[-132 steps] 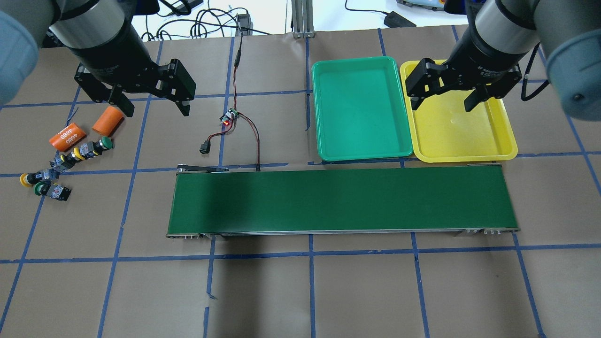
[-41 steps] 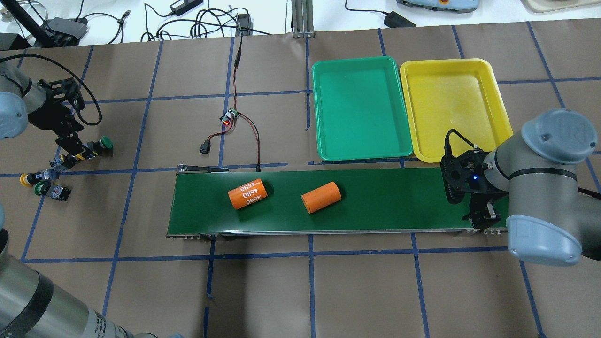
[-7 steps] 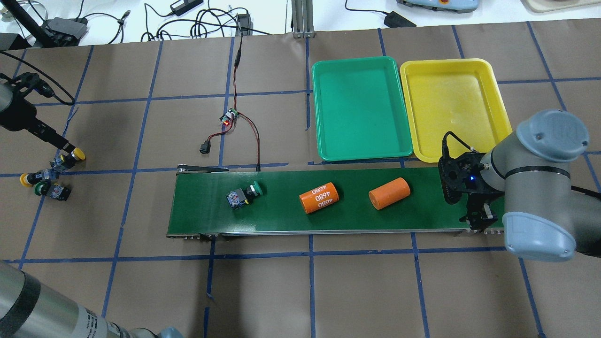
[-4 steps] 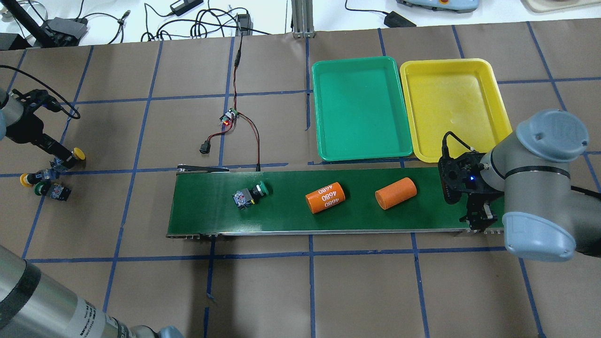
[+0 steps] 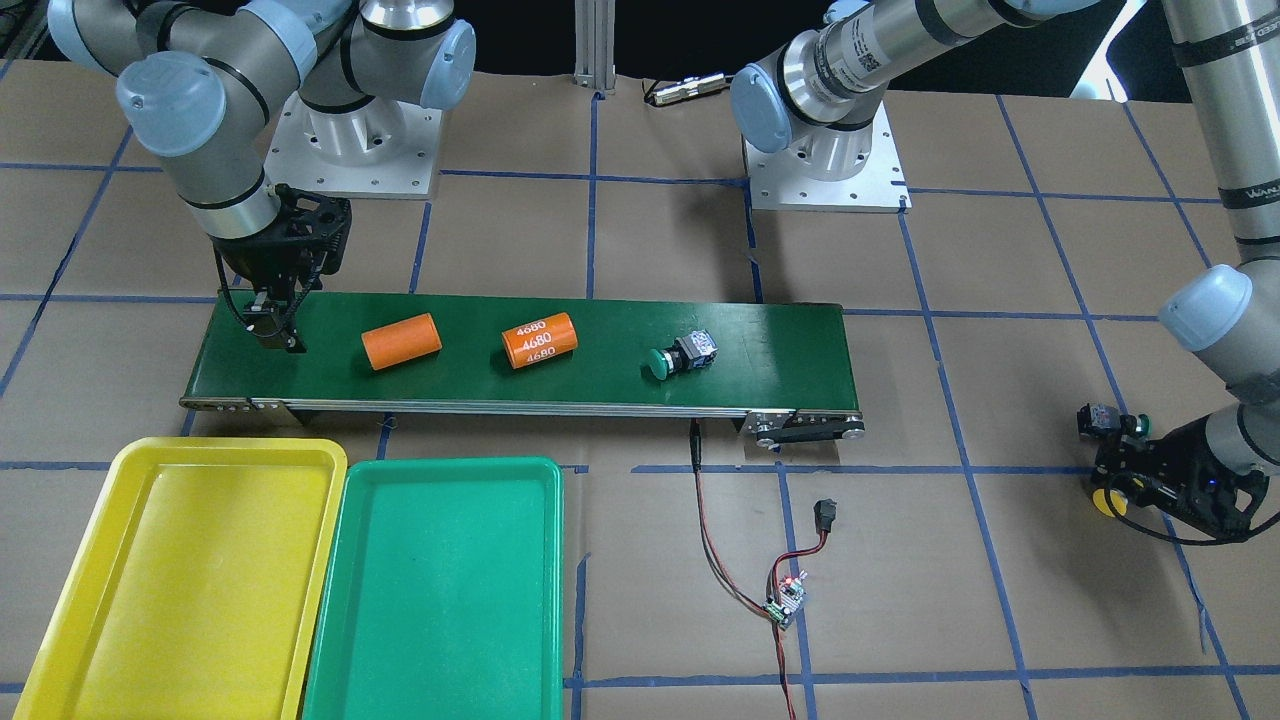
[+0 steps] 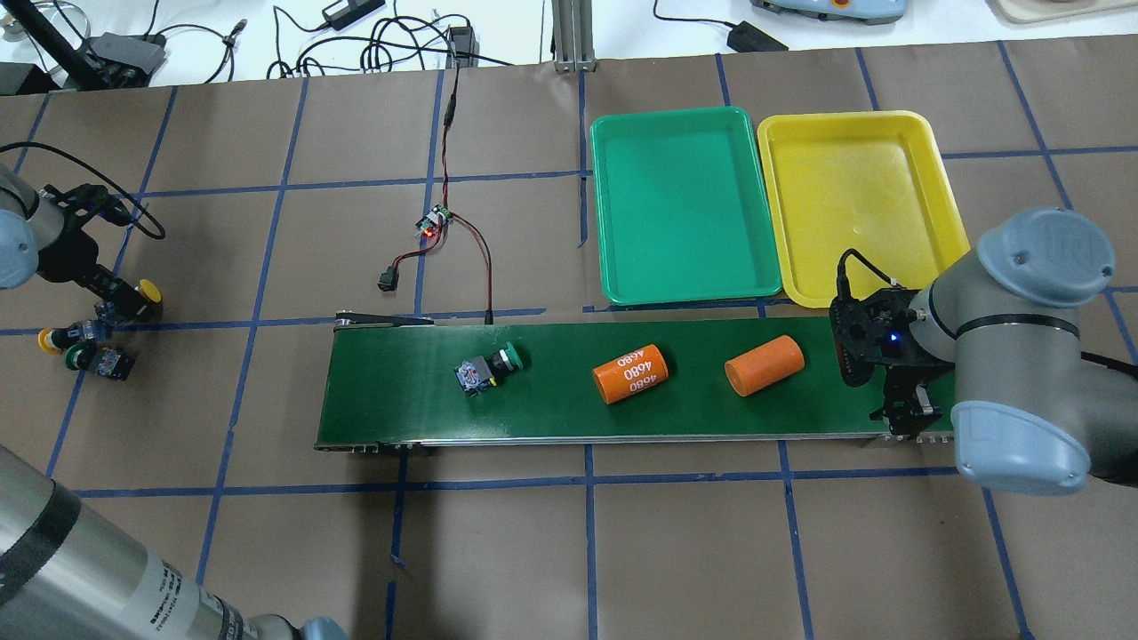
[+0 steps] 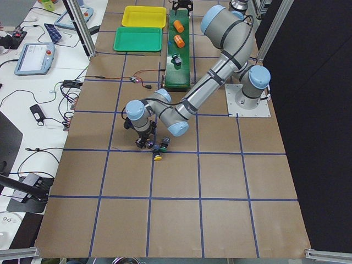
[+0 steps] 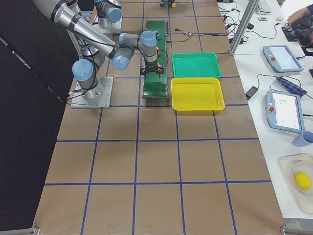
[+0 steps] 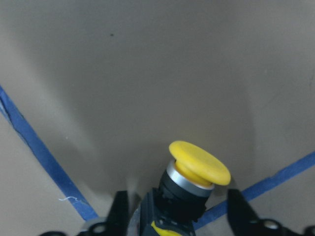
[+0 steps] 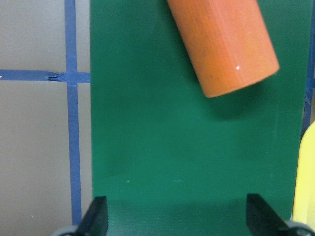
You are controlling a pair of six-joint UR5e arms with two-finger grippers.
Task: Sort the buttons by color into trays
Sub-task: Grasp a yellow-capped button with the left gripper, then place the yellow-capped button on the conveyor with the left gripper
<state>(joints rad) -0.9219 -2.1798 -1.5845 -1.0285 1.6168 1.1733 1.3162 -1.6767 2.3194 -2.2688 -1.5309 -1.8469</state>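
A green button (image 6: 487, 366) lies on its side on the conveyor belt (image 6: 400, 400), left of centre. At the table's far left, my left gripper (image 6: 120, 307) is open and straddles a yellow button (image 9: 199, 162), with a gap on each side of its body. Just beyond it lie another yellow button (image 6: 55, 338) and a green button (image 6: 89, 360). My right gripper (image 6: 907, 413) hovers open over the belt's right end, nothing between its fingers (image 10: 98, 216). The green tray (image 6: 685, 204) and the yellow tray (image 6: 858, 204) sit side by side behind the belt, both bare.
Two orange cylinders ride the belt: one marked 4680 (image 6: 631, 373) and a plain one (image 6: 765, 364) closest to my right gripper. A small circuit board with red and black wires (image 6: 434, 224) lies behind the belt's left end.
The green button and both orange cylinders have travelled rightward along the belt. My left gripper has shifted in around the yellow button, which stays put. The right arm has come down over the belt's right end.
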